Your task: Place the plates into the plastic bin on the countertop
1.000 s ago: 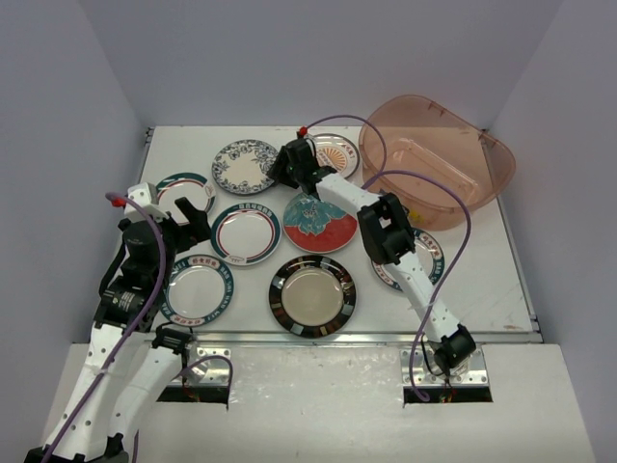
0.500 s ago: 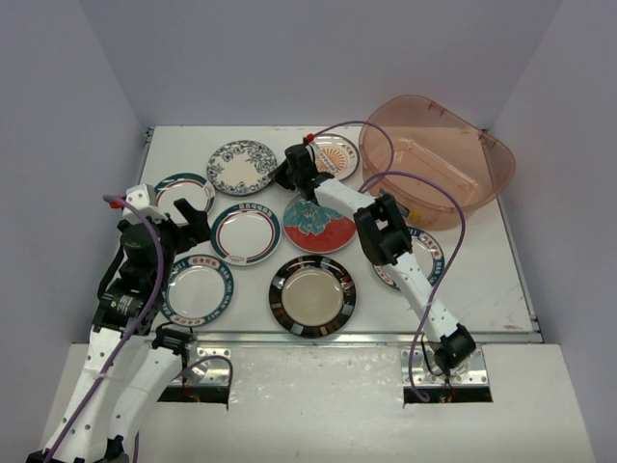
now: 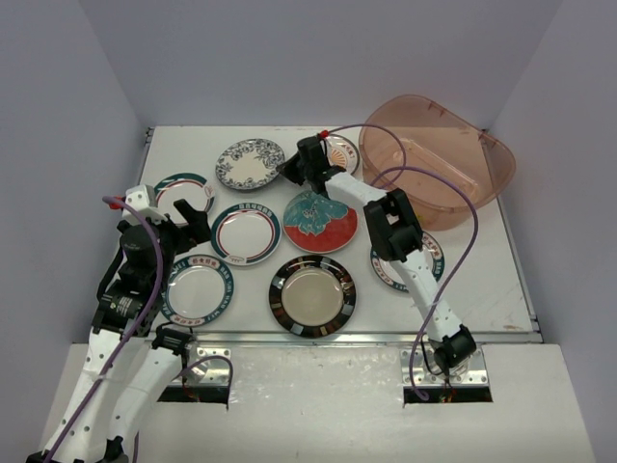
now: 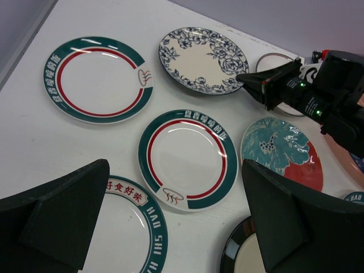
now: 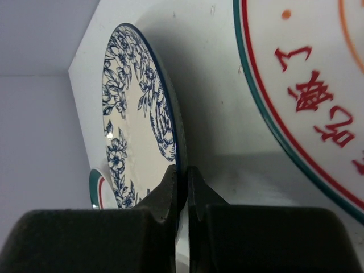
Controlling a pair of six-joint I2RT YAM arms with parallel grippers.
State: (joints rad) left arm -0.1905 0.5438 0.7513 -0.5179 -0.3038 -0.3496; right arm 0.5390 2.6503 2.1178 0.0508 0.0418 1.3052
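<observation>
The teal-and-red floral plate (image 3: 320,220) lies flat in the middle of the table (image 3: 487,280). Left of it sits a white red-ringed plate (image 3: 245,231), and farther left a matching plate (image 3: 183,189). In front of it lies the black-rimmed plate (image 3: 312,294), and front-left a teal lettered plate (image 3: 198,289). Front-right, a half-hidden lettered plate (image 3: 384,272) shows. Just behind it is the orange-centred plate (image 3: 345,154). Behind-left is the blue-patterned plate (image 3: 246,164), its right rim pinched in the right tool (image 5: 182,170) and that edge apparently lifted. The translucent pinkish bin (image 3: 501,154) stands behind-right.

place: lab test cell | cue: plain walls (image 3: 289,58), white countertop (image 3: 501,280)
</observation>
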